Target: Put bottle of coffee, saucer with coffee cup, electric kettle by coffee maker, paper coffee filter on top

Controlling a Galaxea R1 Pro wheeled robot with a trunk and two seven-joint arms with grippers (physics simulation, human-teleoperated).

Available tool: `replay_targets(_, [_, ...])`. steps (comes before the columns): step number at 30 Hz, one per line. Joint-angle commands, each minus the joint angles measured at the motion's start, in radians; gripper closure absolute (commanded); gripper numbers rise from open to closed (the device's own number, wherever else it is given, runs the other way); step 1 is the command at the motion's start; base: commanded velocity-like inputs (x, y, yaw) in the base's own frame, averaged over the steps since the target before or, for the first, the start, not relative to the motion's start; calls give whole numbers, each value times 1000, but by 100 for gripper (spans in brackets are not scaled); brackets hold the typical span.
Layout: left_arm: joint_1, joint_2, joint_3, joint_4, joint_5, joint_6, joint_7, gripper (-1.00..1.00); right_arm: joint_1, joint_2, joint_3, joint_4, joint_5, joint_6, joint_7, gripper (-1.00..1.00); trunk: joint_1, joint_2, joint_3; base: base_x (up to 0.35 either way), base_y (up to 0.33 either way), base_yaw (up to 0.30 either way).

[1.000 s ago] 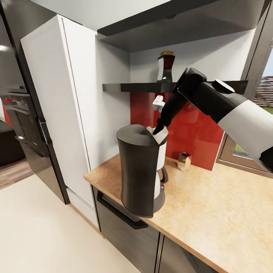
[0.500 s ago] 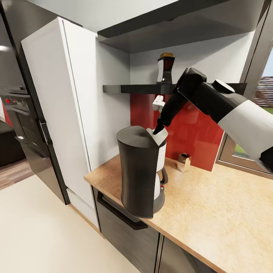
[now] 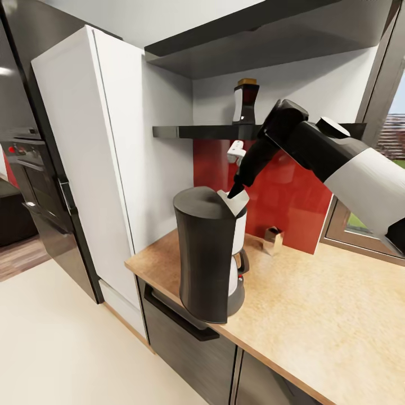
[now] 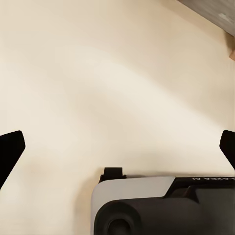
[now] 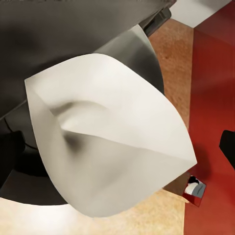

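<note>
- The coffee maker [image 3: 209,256] stands centre frame in the head view, near the front left corner of the kitchen countertop [image 3: 315,304], a tan speckled surface over grey cabinet fronts.
- The paper coffee filter [image 3: 234,199] lies on top of the coffee maker at its upper right edge; in the right wrist view the white crumpled cone [image 5: 110,134] rests against the machine's dark top.
- The right gripper [image 3: 236,188] reaches down from the upper right, its tip just above the filter. In the right wrist view two dark fingertips show at opposite frame edges, off the paper; the jaws are spread wide and do not grasp it.
- The bottle of coffee [image 3: 246,101] stands on the kitchen shelf [image 3: 197,131], upper centre, above a red backsplash [image 3: 292,191].
- A small shiny box [image 3: 273,240] sits on the surface by the backsplash, right of the coffee maker.
- In the left wrist view the left gripper [image 4: 117,152] hangs over a pale floor [image 4: 98,73], its dark fingertips [image 4: 10,149] at opposite frame edges: jaws released, spread wide.
</note>
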Motion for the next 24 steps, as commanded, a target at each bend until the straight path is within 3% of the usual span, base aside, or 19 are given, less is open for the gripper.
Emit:
replay_targets(1, [0, 0, 1, -2, 0, -1, -1, -100, -1, -1, 0, -2, 9, 8, 9, -100, 0, -1, -1, -36, 0, 0])
replay_targets(5, [0, 0, 1, -2, 0, -1, -1, -100, -1, -5, -5, -2, 9, 9, 8, -100, 0, -1, -1, -135, -22, 0])
replay_targets(11, [0, 0, 1, 0, 0, -1, -1, -100, -1, -9, -51, -2, 9, 9, 8, -100, 0, -1, -1, -85, -37, 0])
replay_targets(20, [0, 0, 0, 0, 0, -1, -1, -100, -1, -22, -59, -2, 9, 9, 5, -100, 0, -1, -1, -125, -90, 0])
replay_targets(21, [0, 0, 0, 0, 0, -1, -1, -100, -1, -42, -59, -2, 9, 9, 5, -100, 0, -1, -1, -184, -110, 0])
replay_targets(24, [0, 0, 0, 0, 0, -1, -1, -100, -1, -60, -59, -2, 9, 8, 6, -100, 0, -1, -1, -213, -129, 0])
